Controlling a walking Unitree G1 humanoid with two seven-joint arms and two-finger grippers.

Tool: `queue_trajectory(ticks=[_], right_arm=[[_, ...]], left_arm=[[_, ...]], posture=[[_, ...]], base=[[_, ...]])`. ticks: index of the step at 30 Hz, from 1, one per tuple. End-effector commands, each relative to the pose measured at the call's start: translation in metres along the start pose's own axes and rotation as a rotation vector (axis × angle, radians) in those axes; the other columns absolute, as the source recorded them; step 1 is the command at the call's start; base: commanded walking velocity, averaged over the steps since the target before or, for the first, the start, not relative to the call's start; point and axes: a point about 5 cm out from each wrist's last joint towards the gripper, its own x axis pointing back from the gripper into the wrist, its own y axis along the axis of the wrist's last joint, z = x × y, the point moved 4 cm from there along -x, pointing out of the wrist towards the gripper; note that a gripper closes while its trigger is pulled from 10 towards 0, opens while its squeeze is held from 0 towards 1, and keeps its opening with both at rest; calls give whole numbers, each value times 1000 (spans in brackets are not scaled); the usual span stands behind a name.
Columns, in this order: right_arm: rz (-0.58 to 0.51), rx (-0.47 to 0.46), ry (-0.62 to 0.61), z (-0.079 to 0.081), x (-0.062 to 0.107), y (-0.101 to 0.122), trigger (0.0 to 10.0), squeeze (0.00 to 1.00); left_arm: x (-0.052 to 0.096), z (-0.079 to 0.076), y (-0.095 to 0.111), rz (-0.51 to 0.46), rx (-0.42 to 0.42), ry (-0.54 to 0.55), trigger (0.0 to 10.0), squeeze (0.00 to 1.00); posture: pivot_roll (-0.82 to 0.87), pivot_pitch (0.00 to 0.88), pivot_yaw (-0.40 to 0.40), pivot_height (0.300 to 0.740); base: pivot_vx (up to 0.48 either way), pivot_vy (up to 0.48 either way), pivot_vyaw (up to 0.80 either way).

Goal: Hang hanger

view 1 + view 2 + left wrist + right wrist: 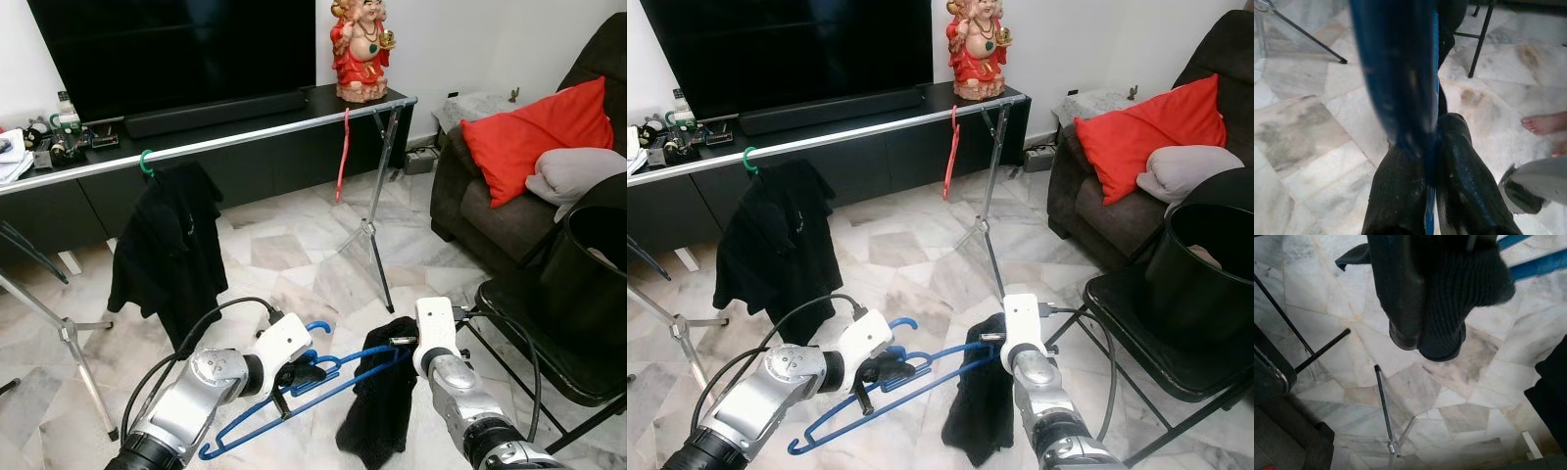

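- My left gripper [306,374] pinches the blue hanger [284,411], held low over the marble floor [294,255], well short of the silver rail [245,139].
- My right gripper [400,345] is clamped on a black garment [377,411] draped at the hanger's far end.
- A black shirt [167,250] hangs from the rail on a green hook [145,162].

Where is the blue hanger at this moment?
Low in the left eye view, the blue hanger is held over the marble floor between the left gripper and right gripper, black garment draped on its right end.
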Motion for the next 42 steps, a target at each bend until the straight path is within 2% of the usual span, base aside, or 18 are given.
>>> queue_trajectory(ticks=[1, 7, 11, 13, 17, 18, 20, 21, 22, 28, 30, 32, 35, 36, 37, 38, 40, 42], right_arm=[[-23, -31, 10, 2, -1, 8, 10000, 0], [22, -306, 42, 6, -2, 10, 10000, 0], [30, -343, 50, 6, -2, 10, 10000, 0], [40, -399, 45, 5, -1, 8, 10000, 0], [27, -457, 83, 7, 0, 11, 10000, 0], [18, -454, 105, 10, 1, 14, 10000, 0], [-50, -467, 254, 29, 5, 30, 10000, 0], [-50, -467, 254, 29, 5, 30, 10000, 0], [-92, -583, 318, 35, 7, 45, 10000, 0], [-98, -761, 306, 28, 7, 60, 10000, 0], [-91, -750, 290, 26, 7, 57, 10000, 0], [-67, -693, 238, 20, 6, 48, 10000, 0], [23, -586, 77, 3, 4, 19, 10000, 0], [23, -586, 77, 3, 4, 19, 10000, 0], [45, -581, 23, -4, 4, 11, 10000, 0], [69, -621, -15, -9, 4, 5, 10000, 0], [88, -659, -23, -10, 5, 1, 10000, 0], [90, -653, -11, -8, 5, 0, 10000, 0]], left_arm=[[3, 9, 3, -5, -1, 40, 10000, 0], [0, 23, 9, -27, 37, 160, 10000, 0], [-2, 24, 9, -29, 44, 181, 10000, 0], [-3, 24, 9, -29, 51, 193, 10000, 0], [-3, 19, 9, -38, 59, 157, 10000, 0], [-3, 18, 9, -38, 58, 148, 10000, 0], [-1, 16, 8, -33, 49, 129, 10000, 0], [-1, 16, 8, -33, 49, 129, 10000, 0], [0, 20, 8, -29, 54, 153, 10000, 0], [2, 25, 5, -14, 54, 171, 10000, 0], [2, 23, 4, -11, 53, 166, 10000, 0], [1, 23, 4, -10, 54, 164, 10000, 0], [0, 21, 3, -7, 56, 160, 10000, 0], [0, 21, 3, -7, 56, 160, 10000, 0], [0, 21, 3, -5, 55, 162, 10000, 0], [1, 21, 3, -4, 55, 167, 10000, 0], [1, 24, 3, -3, 54, 181, 10000, 0], [2, 26, 3, -3, 56, 191, 10000, 0]], posture=[[107, 14, 6, 740], [103, 15, 9, 740], [99, 15, 11, 740], [99, 16, 12, 740], [98, 17, 13, 740], [98, 17, 13, 740], [98, 17, 13, 740], [98, 17, 13, 740], [98, 17, 13, 740], [101, 10, 17, 740], [101, 10, 17, 740], [99, 8, 17, 740], [100, 8, 15, 740], [100, 8, 15, 740], [101, 7, 16, 740], [103, 5, 16, 740], [103, 5, 16, 740], [103, 5, 16, 740]], base=[[0, 0, 0], [0, 0, 0], [0, 0, 0], [0, 0, 0], [0, 0, 0], [0, 0, 0], [0, 0, 0], [0, 0, 0], [0, 0, 0], [0, 0, 0], [0, 0, 0], [0, 0, 0], [0, 0, 0], [0, 0, 0], [0, 0, 0], [0, 0, 0], [0, 0, 0], [0, 0, 0]])
